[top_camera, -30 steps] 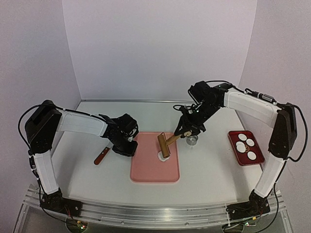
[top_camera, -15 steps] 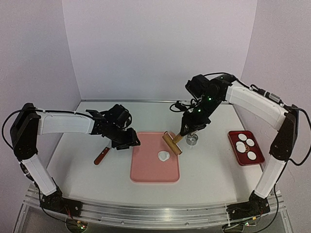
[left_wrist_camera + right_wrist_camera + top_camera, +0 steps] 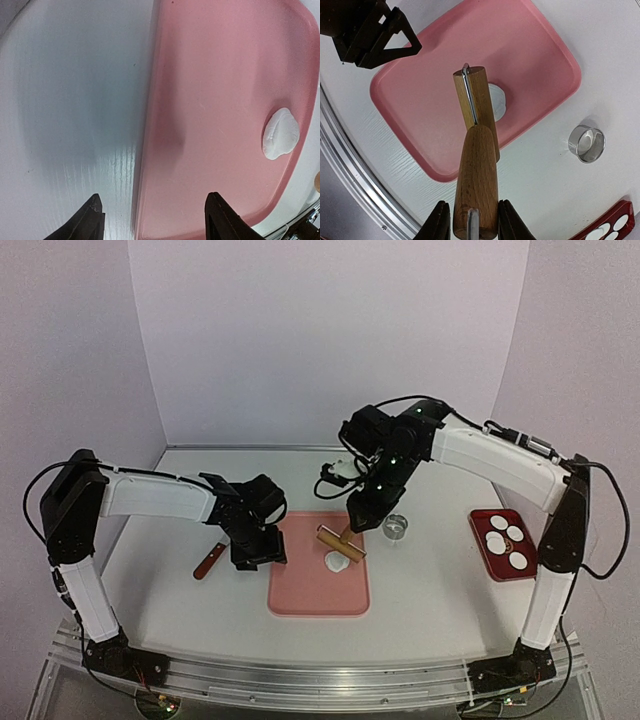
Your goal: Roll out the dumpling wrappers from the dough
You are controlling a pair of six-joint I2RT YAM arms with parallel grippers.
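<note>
The top view looks down and forward from above and behind the arm bases, taking in the whole table (image 3: pixel 420 590) with the pink tray (image 3: pixel 300 595) near its middle. The left wrist view sits low and close over the tray's left edge, looking down between the fingertips (image 3: pixel 90 222) of the left hand (image 3: pixel 155 220). The right wrist view hangs higher over the tray, looking down along the wooden roller (image 3: pixel 476 165). All three share the tray and the dough (image 3: pixel 336 562) on it.

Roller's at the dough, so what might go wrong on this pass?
The left gripper is open over the edge of the pink board, gripping nothing, so the board may slide. The roller sits angled over the small dough and might squash one side only. The ring cutter stands close to the right gripper and may get knocked.
</note>
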